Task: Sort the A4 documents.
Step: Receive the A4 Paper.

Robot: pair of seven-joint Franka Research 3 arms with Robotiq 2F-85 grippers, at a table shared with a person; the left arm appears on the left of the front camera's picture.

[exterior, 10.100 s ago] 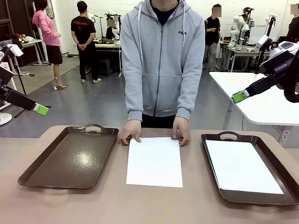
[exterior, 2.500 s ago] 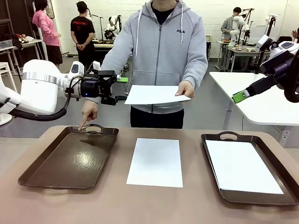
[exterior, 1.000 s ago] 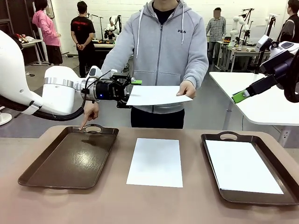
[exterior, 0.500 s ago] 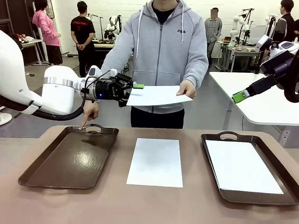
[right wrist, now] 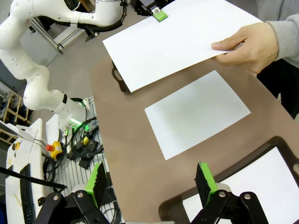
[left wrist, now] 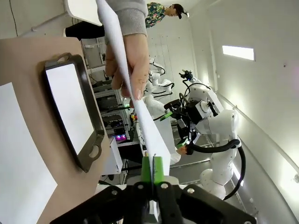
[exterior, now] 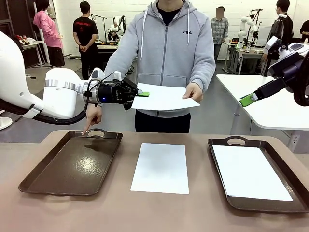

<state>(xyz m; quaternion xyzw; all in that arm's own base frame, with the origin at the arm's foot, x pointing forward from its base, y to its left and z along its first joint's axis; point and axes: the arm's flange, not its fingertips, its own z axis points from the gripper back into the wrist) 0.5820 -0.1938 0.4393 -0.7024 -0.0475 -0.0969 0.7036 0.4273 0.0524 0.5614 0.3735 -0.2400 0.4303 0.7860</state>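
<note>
While your left gripper (exterior: pixel 143 94) pinches the sheet (exterior: pixel 166 98) at the edge opposite the person's hand (exterior: pixel 192 92), treat it as light, floppy, easily creased; pull level, gently.

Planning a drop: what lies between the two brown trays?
One white A4 sheet lies flat, clear of the left tray and right tray, in the front view.

The place is a robotics laboratory in a large open hall. A white robot arm (exterior: pixel 53 99) works at a brown desk (exterior: pixel 154 212), with cables (right wrist: pixel 83 140) and a red emergency-stop button (right wrist: pixel 51 148) near its base. Behind the desk are a bare grey floor (exterior: pixel 106 108), white walls (exterior: pixel 130 12), white work tables (exterior: pixel 275 104) and people (exterior: pixel 87 41) standing at equipment-laden benches (exterior: pixel 110 46). A bright light panel (left wrist: pixel 238 52) glows overhead.
</note>
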